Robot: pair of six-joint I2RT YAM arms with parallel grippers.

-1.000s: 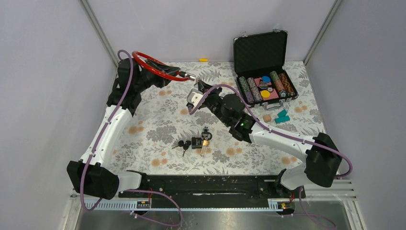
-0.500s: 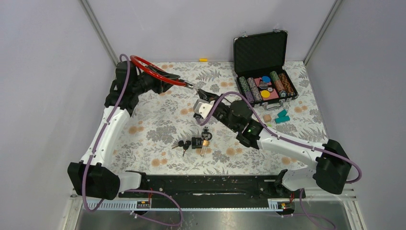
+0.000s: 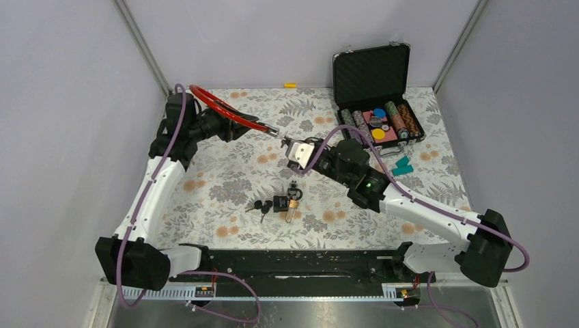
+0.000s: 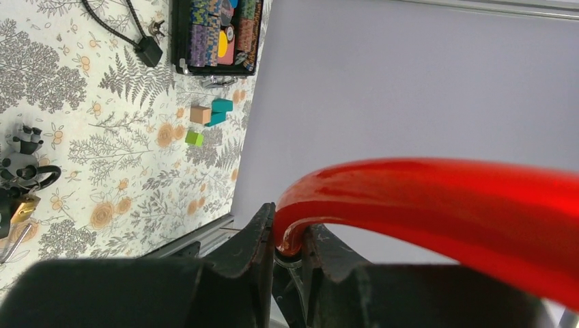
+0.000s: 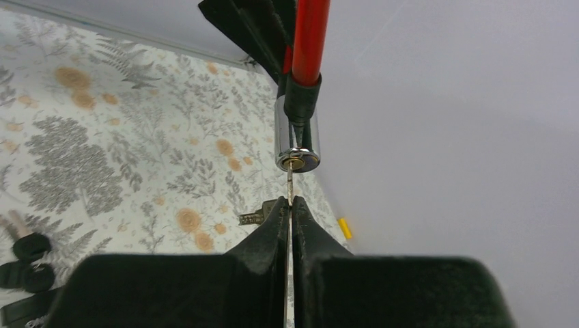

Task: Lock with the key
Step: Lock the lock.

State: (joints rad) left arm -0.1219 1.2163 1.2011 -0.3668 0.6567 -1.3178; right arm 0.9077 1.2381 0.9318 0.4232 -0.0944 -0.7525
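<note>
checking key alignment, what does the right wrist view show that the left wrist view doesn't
Right wrist only: the right gripper pinching the key, its tip at the keyhole of the chrome lock cylinder. Left wrist only: the left gripper clamped on the curved red cable, plus the chip case and coloured blocks. Both: the red cable and floral table cover.

Plain grey walls [image 3: 287,41], floral tabletop [image 3: 225,184]
</note>
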